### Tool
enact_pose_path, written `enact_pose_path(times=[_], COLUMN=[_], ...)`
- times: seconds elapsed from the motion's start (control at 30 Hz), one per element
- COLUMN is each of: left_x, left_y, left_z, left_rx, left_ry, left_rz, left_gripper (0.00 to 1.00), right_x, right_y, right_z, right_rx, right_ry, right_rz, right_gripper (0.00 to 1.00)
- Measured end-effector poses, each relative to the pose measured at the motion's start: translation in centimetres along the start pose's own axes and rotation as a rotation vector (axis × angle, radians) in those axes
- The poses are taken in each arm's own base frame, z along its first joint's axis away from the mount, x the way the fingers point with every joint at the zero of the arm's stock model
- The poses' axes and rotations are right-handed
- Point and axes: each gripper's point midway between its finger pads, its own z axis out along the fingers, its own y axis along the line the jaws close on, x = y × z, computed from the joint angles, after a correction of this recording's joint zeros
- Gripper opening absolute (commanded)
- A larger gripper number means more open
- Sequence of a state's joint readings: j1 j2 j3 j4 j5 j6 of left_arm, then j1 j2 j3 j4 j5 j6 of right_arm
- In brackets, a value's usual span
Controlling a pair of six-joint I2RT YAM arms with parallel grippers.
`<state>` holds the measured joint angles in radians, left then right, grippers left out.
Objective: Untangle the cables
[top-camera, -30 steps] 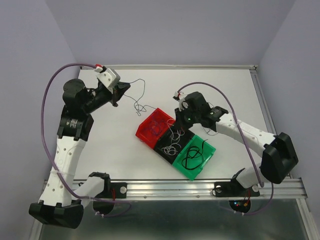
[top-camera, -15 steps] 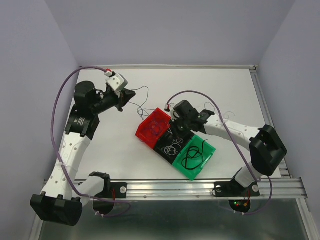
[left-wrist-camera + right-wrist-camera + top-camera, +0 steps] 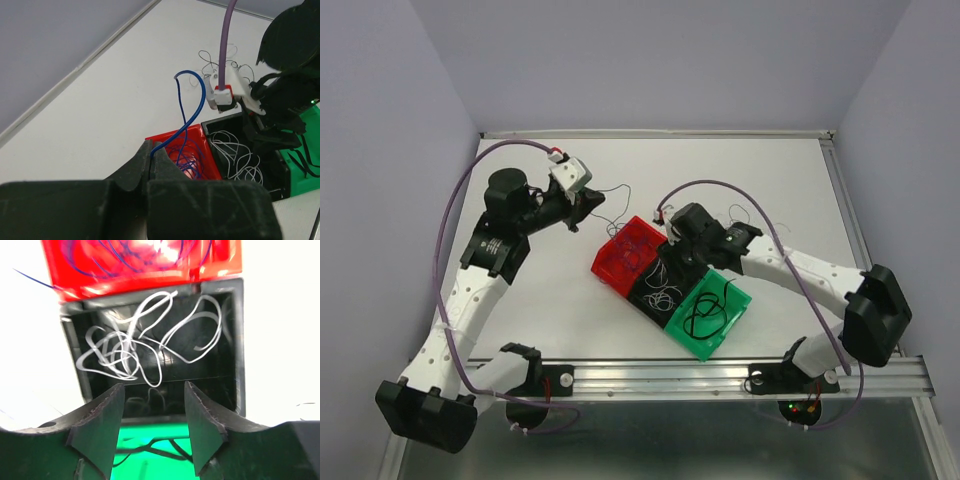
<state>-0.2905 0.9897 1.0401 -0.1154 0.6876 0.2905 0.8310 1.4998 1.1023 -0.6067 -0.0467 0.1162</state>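
Your overhead camera sits high behind the arm bases and looks down on the whole table [image 3: 550, 300], with the black bin [image 3: 648, 288] near the middle. The camera behind your left gripper [image 3: 151, 150] looks low and slantwise at that bin from beyond the red bin [image 3: 620, 262], from some way off. The one behind your right gripper [image 3: 154, 387] hangs close above the black bin, facing down into it. All three views share the black bin and its red and green neighbours.

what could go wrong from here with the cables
The left gripper pinches a blue cable that runs down into the tangle in the red bin; pulling may drag out the whole clump or shift the bin. The open right gripper hangs over looped white cables in the black bin and may grab several strands at once.
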Motion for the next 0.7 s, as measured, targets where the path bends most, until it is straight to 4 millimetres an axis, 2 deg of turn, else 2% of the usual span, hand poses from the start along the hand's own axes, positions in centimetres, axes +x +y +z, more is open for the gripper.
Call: enact_pose_path(times=[0.13, 0.27, 0.4, 0.53, 0.7], left_x=[0.8, 1.5, 3.2, 5.8, 10.6], left_y=[-0.5, -1.0, -1.3, -0.9, 0.2], left_z=[0.4, 0.9, 2.1, 3.4, 6.1], left_rx=[0.009, 0.023, 0.040, 0.035, 0.014], left_ry=[0.014, 0.027, 0.062, 0.115, 0.215], left_rz=[-0.006, -0.008, -0.010, -0.022, -0.038], left_gripper=[0.00, 0.00, 0.00, 0.00, 0.00], right_x=[-3.2, -5.3, -5.8, -6.1, -7.1], right_y=[0.1, 0.0, -0.4, -0.6, -0.6], right_z=[-3.7, -6.0, -6.4, -6.4, -6.8], right_rx=[0.009, 0.030, 0.050, 0.062, 0.069], right_ry=[-0.139, -0.232, -0.256, -0.270, -0.306], right_rz=[-0.003, 0.005, 0.015, 0.021, 0.027], right_gripper=[0.57, 0.56, 0.55, 0.55, 0.55])
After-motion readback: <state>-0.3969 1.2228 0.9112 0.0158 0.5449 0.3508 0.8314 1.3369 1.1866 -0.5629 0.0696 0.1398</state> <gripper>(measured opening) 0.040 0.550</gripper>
